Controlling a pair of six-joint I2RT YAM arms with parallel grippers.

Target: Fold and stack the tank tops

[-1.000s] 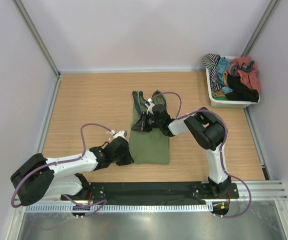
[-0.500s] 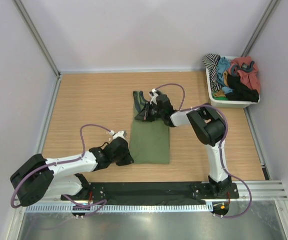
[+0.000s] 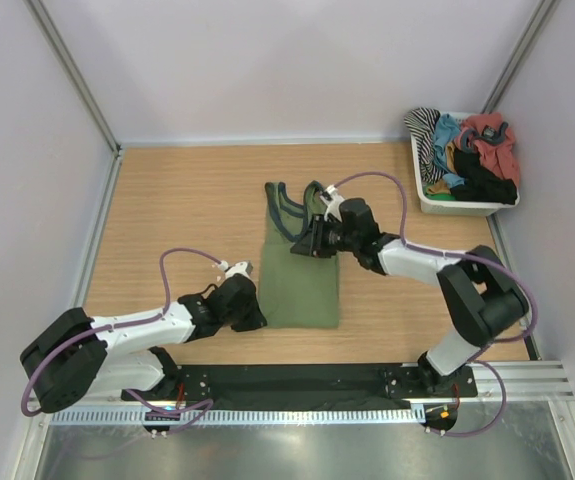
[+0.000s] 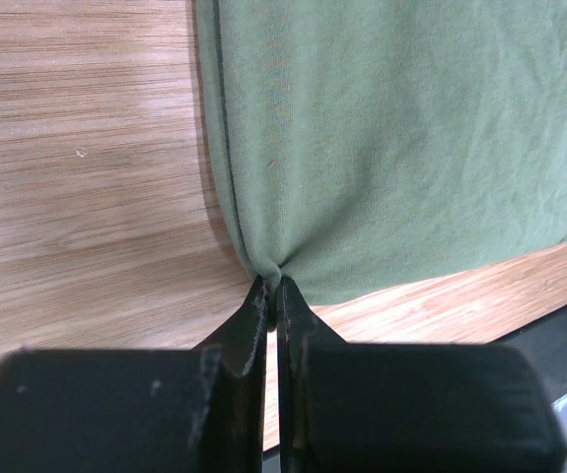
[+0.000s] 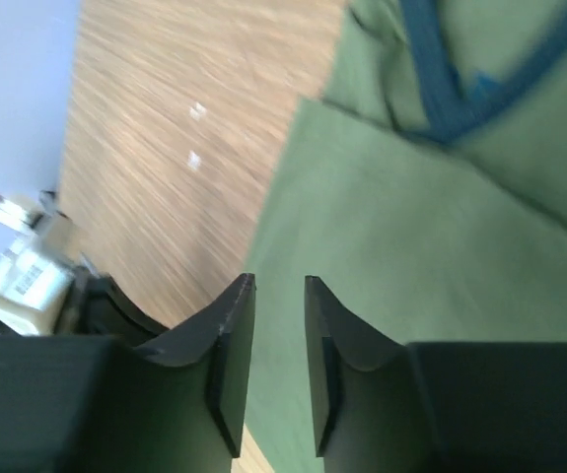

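1. Surface (image 3: 167,200): the green top (image 3: 302,285) lies mid-surface as a narrow strip, straps at the far end.
2. Right claw (image 5: 278,286): it has drawn rightward across the top in the last second, fingers slightly apart and empty, so smoothing looks done.
3. Left claw (image 4: 271,296): clamped on the near-left hem corner.

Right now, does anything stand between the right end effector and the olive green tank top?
Nothing visible does. The right end effector hangs over the olive green tank top, jaws a little apart and empty, with only bare cloth under them. The left end effector pinches the top's near left corner.
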